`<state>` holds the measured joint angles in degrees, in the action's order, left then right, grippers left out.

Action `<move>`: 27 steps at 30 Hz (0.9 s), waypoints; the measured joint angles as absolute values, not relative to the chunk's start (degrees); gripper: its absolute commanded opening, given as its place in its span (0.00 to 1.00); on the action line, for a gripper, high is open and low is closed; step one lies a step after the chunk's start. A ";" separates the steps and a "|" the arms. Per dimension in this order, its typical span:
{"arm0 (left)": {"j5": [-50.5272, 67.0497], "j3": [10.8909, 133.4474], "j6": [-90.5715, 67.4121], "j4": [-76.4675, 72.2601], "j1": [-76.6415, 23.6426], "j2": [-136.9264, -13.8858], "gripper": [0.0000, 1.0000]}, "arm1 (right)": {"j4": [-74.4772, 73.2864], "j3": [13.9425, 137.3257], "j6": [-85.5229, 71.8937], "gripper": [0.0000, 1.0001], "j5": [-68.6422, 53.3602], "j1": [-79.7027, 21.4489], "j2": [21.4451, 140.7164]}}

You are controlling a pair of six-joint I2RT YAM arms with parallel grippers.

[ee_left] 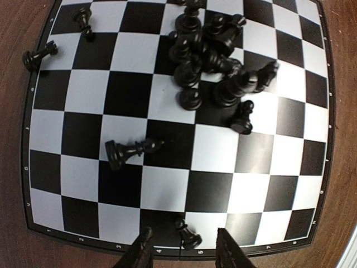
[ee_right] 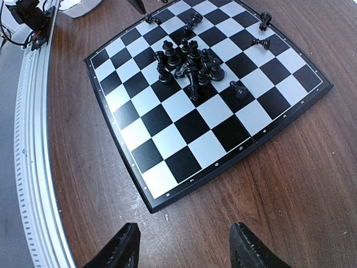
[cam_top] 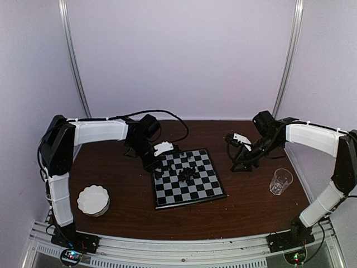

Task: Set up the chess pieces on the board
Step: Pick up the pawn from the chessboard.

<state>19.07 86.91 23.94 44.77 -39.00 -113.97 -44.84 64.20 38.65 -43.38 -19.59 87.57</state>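
The board lies in the middle of the table, and most of the chess pieces are heaped near its centre. In the left wrist view the heap is at the top, one piece lies on its side, and two more are near the left rim. My left gripper is open at the board's edge, with a small pawn lying on its side between its fingers and untouched. My right gripper hangs open over bare wood just off a board corner, holding nothing.
A white scalloped dish sits at the front left. A clear glass stands at the right, near the right arm. A metal rail runs along the table's near edge. Black cables trail across the back.
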 measured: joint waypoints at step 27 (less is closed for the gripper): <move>7.38 86.56 -9.74 41.47 -44.73 -116.92 0.41 | -45.23 64.20 39.07 0.57 -42.78 -19.59 90.17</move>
